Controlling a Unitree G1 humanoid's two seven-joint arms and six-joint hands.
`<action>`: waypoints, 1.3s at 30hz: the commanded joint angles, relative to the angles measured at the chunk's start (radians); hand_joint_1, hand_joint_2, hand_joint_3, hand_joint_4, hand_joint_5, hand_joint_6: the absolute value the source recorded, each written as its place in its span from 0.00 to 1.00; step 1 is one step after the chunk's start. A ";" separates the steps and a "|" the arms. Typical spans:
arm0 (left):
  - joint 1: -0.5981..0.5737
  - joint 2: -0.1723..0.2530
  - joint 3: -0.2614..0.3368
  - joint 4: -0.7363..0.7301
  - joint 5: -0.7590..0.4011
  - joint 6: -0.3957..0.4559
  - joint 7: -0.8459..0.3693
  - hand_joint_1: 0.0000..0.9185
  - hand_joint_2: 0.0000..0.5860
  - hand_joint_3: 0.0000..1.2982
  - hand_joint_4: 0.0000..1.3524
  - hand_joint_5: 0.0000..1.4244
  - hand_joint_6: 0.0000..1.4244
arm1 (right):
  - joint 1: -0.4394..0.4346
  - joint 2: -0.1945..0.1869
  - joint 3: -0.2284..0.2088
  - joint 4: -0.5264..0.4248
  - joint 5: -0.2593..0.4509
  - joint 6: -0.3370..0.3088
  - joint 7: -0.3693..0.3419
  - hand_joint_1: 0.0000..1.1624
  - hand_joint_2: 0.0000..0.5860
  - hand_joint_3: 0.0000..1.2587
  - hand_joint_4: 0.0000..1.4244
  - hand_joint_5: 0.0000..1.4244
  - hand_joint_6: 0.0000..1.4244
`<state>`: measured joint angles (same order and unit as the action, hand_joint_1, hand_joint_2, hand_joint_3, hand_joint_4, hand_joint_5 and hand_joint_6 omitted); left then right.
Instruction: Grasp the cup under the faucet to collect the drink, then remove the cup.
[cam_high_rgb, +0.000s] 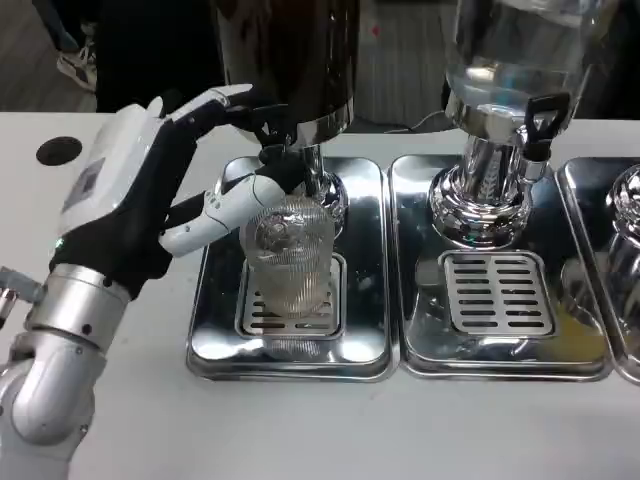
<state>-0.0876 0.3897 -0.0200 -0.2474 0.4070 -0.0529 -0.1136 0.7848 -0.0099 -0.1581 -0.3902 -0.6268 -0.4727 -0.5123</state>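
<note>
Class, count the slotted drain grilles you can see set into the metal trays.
2: one grille beneath the cup in the left tray, one grille bare in the middle tray. The right tray is cut off, so another may be hidden.

A many-fingered left hand (150, 185) is seen, its back covered by a smooth white shell bearing a small grey square marking. The palm side and wrist cuff below the shell are clad in matte black. The fingers (215, 215) are built of white segments with black between them. Behind the hand, a brushed silver cylindrical forearm (60, 340) is joined, ending in a rounded silver elbow housing.
</note>
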 joint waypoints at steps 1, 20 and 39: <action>0.000 0.014 -0.023 -0.048 0.025 -0.015 -0.018 0.00 0.11 0.25 0.26 0.15 0.00 | -0.001 0.000 -0.007 0.002 0.009 -0.013 -0.002 0.60 0.88 0.32 0.28 0.21 0.14; 0.030 0.004 -0.010 -0.079 0.027 -0.018 -0.008 0.00 0.10 0.29 0.30 0.15 0.00 | 0.000 0.000 -0.009 0.012 0.013 -0.020 -0.006 0.60 0.88 0.32 0.28 0.21 0.14; 0.047 0.001 0.002 -0.088 0.022 -0.022 -0.003 0.00 0.10 0.29 0.29 0.15 0.00 | 0.004 0.002 -0.009 0.009 0.013 -0.026 -0.003 0.60 0.88 0.32 0.28 0.21 0.14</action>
<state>-0.0526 0.3878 -0.0142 -0.3111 0.4376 -0.0513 -0.1109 0.7847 -0.0096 -0.1624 -0.3866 -0.6223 -0.4838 -0.5124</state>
